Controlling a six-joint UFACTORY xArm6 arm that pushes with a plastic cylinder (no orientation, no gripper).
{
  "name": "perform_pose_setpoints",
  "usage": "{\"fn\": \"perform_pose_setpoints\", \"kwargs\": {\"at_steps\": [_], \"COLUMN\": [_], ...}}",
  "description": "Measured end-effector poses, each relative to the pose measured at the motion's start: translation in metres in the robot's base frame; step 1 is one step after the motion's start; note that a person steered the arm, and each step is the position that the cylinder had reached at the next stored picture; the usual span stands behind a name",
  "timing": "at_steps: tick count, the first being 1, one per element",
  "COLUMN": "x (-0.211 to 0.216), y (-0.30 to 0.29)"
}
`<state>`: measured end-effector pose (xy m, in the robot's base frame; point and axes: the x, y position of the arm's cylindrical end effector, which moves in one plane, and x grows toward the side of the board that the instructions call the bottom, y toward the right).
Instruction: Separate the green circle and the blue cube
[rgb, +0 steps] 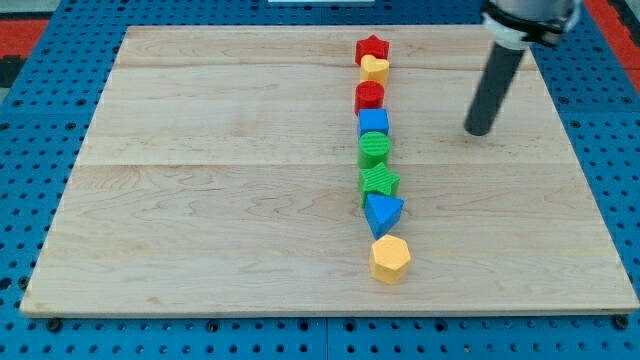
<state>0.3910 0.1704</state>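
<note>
**Tip well right of the block column**

You have no claw on this arm, so nothing opens or grips; my tip (479, 132) moves over bare wood to the view's right of the blue cube (373, 123), well apart from it. That cube touches the green circle (374, 148) just below it. Above the cube sit a red cylinder (369, 96), a yellow block (375, 68) and a red star (373, 47). Below the circle come a ribbed green block (379, 180), a blue triangle (383, 213) and a yellow hexagon (390, 258). The bench (200, 200) is pale planked wood on blue pegboard (30, 160).
</note>
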Motion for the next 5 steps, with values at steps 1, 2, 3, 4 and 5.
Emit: {"fn": "perform_pose_setpoints", "kwargs": {"at_steps": [1, 2, 3, 4, 5], "x": [0.001, 0.02, 0.02, 0.016, 0.016], "y": [-0.049, -0.065, -0.065, -0.108, -0.167]}}
